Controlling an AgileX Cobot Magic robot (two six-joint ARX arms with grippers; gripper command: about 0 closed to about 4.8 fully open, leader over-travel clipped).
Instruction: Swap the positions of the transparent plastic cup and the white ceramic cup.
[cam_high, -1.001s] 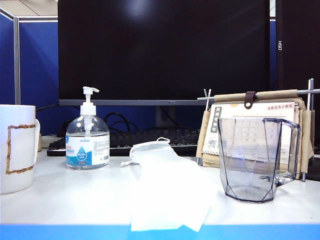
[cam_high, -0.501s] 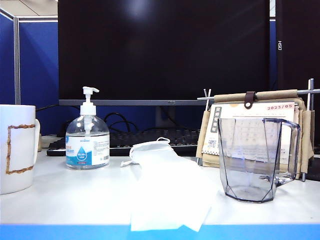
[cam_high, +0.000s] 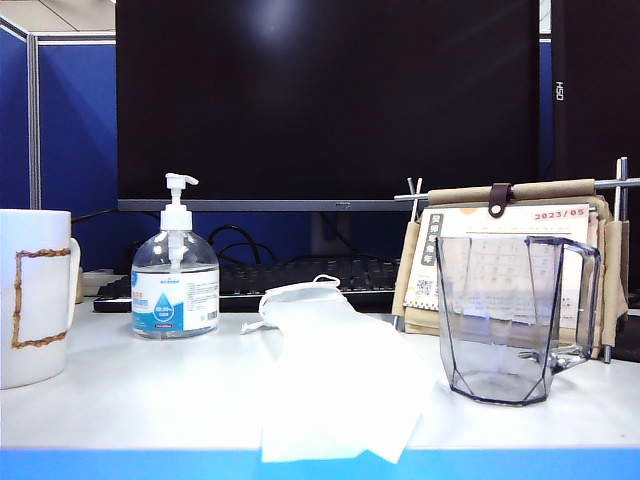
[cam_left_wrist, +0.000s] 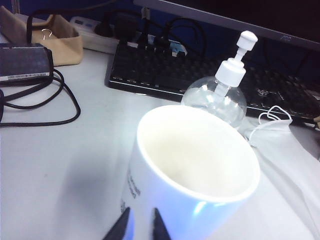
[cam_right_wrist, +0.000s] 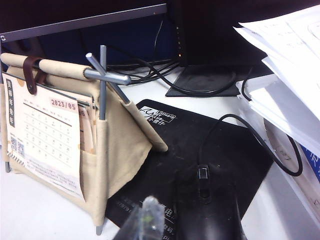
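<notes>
The white ceramic cup, with a brown outline on its side, stands at the far left of the desk. The transparent plastic cup stands at the right, in front of a calendar. Neither arm shows in the exterior view. In the left wrist view the white ceramic cup fills the foreground. My left gripper hovers just in front of its wall, jaws a little apart with nothing between them. My right gripper is shut and empty above a mouse pad. The plastic cup is out of the right wrist view.
A pump sanitizer bottle and a white face mask lie between the cups, with a keyboard and monitor behind. A cloth calendar stand, a black mouse and stacked papers sit near my right gripper.
</notes>
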